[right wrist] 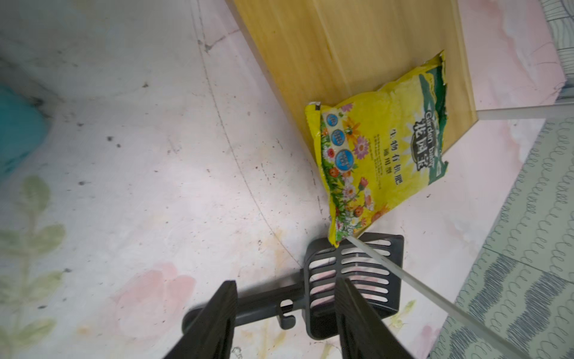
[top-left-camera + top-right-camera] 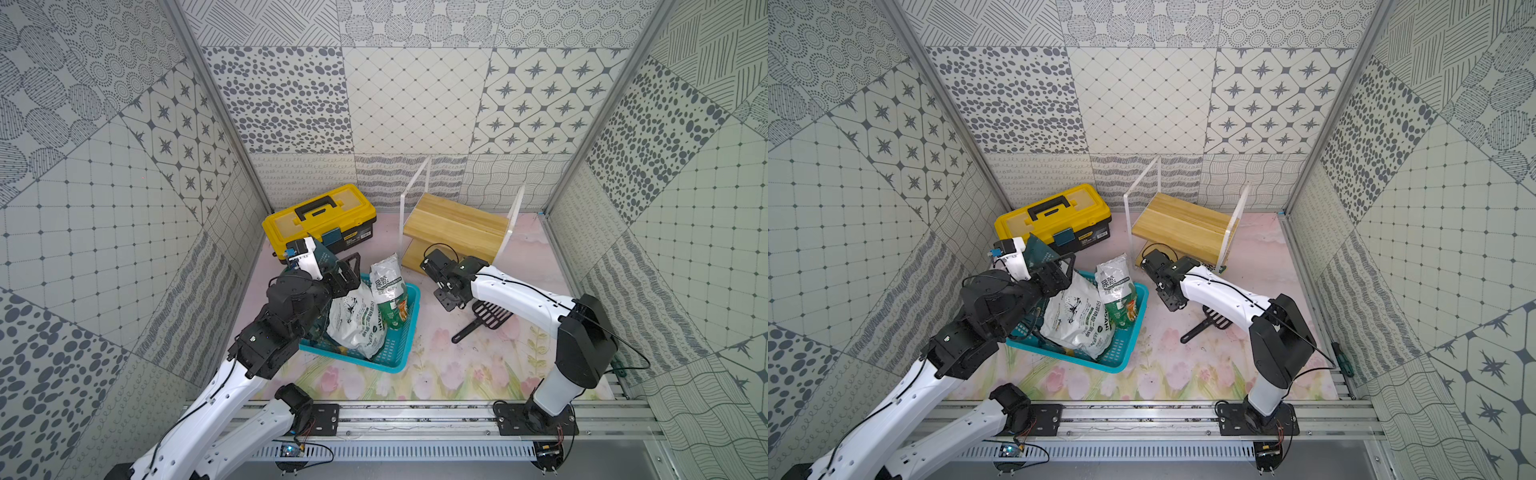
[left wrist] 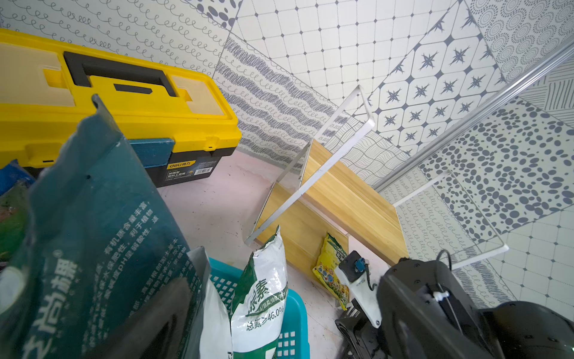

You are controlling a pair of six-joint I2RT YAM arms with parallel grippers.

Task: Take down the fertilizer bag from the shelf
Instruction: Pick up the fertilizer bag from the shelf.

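Both arms wear glossy white shells dotted with small round holes, joined by matt black joint housings — the left arm (image 2: 208, 409) at the lower left of a top view, the right arm (image 2: 521, 291) toward its right. Thin black cables loop along each. The right arm's black base plate (image 2: 536, 417) carries screws. The right gripper (image 1: 285, 283) shows two flat, black, tapering fingers (image 1: 214, 320).

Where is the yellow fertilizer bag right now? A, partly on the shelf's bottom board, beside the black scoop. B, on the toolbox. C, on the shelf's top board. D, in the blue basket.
A: the right wrist view shows the yellow bag lying partly on the bottom board, one corner at the black scoop.
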